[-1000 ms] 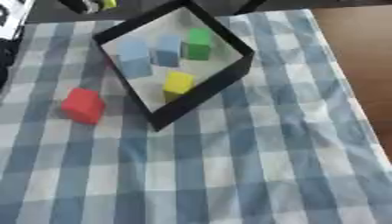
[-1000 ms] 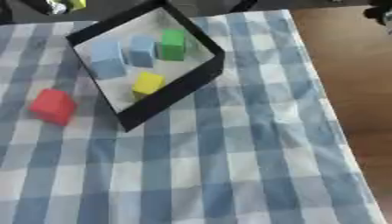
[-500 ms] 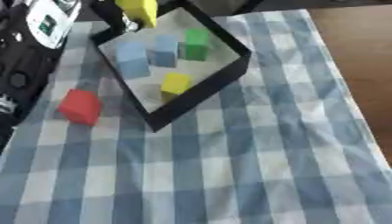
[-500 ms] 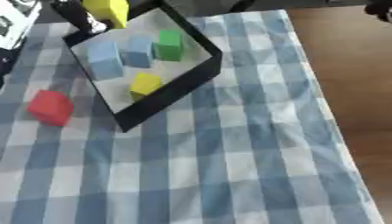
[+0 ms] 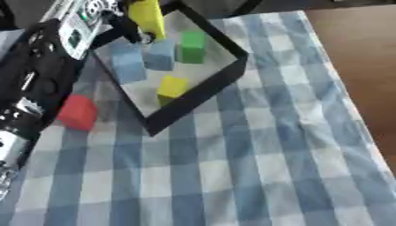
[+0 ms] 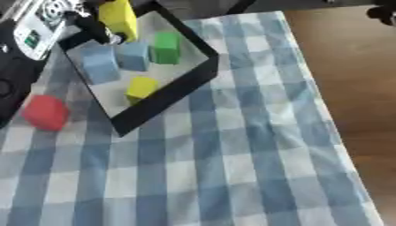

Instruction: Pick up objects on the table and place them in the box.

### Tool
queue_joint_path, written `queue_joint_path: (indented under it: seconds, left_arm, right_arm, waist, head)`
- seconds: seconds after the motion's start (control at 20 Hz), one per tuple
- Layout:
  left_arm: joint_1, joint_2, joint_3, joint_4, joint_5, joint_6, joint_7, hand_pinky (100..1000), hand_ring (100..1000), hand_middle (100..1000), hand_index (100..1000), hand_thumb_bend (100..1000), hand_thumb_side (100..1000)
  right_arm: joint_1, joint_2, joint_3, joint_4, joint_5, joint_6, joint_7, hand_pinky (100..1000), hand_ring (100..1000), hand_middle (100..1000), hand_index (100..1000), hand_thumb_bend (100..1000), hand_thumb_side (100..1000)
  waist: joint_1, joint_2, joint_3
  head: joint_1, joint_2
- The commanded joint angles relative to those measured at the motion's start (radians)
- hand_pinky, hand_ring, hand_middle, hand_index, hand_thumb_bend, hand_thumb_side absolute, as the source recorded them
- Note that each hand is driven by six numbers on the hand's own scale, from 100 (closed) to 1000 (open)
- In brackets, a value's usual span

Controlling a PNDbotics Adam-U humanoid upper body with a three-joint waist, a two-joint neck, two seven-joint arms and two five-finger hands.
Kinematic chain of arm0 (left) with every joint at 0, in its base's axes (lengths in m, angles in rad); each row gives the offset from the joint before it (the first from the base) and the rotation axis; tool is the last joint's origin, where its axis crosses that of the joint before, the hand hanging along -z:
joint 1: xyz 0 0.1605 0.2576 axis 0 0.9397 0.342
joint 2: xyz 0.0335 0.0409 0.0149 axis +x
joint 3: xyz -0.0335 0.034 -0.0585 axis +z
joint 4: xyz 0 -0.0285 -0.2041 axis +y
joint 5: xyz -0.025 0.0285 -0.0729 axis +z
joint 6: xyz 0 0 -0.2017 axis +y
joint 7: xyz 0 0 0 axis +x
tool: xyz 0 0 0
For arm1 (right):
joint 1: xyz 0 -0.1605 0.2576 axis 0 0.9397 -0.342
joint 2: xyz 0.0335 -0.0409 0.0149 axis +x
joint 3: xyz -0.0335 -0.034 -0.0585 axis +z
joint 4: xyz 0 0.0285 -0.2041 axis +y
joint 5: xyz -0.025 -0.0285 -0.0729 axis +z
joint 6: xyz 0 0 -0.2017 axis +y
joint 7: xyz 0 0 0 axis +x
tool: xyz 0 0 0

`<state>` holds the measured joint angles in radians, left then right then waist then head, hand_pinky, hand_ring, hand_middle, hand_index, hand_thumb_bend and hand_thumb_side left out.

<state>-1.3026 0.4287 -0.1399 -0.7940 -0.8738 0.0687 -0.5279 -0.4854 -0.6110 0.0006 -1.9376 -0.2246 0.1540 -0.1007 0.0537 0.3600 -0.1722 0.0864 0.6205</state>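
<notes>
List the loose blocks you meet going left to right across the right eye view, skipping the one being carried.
red block → larger light blue block → smaller light blue block → small yellow block → green block. The smaller light blue block sits between the larger blue and the green, overlapping the yellow one's column.

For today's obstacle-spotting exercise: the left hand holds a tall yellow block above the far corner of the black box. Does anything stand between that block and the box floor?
Nothing visible walls off the yellow block from the box. On the floor beside it lie two blue blocks, which narrow the free space there. The left hand is mostly visible.
</notes>
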Motion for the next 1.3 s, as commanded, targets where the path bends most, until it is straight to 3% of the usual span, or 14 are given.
queue_joint_path:
  seconds: [0.05,0.25,0.3,0.5,1.3]
  left_arm:
    - [-0.027,0.009,0.016,0.006,-0.015,-0.017,-0.018,768,765,697,786,440,242]
    - [-0.026,0.007,0.015,0.004,-0.014,-0.034,-0.047,787,800,744,846,552,310]
    - [-0.026,0.007,0.014,0.001,-0.012,-0.039,-0.052,805,821,764,876,702,395]
    - [-0.024,0.008,0.009,-0.008,-0.006,-0.063,-0.074,822,843,783,894,849,392]
    - [-0.025,0.034,0.026,-0.081,0.055,-0.069,-0.009,802,839,769,871,840,376]
  right_arm:
    - [-0.013,-0.017,-0.006,-0.005,0.001,-0.001,0.003,898,764,698,746,100,541]
    - [-0.013,-0.016,-0.005,-0.004,0.001,-0.001,0.005,898,764,698,746,100,540]
    - [-0.013,-0.016,-0.005,-0.003,0.001,-0.001,0.006,898,764,698,746,100,540]
    - [-0.012,-0.016,-0.004,-0.002,0.001,-0.001,0.009,899,764,699,747,100,540]
    - [-0.006,-0.019,-0.001,0.003,-0.007,-0.003,0.016,901,765,701,748,100,535]
  waist:
    - [0.007,-0.029,-0.002]
    - [0.008,-0.029,-0.003]
    - [0.008,-0.03,-0.003]
    - [0.008,-0.032,-0.003]
    - [0.003,-0.054,0.005]
  head:
    - [0.002,-0.012]
    - [0.002,-0.01]
    - [0.002,-0.009]
    - [0.0,-0.007]
    - [-0.004,0.011]
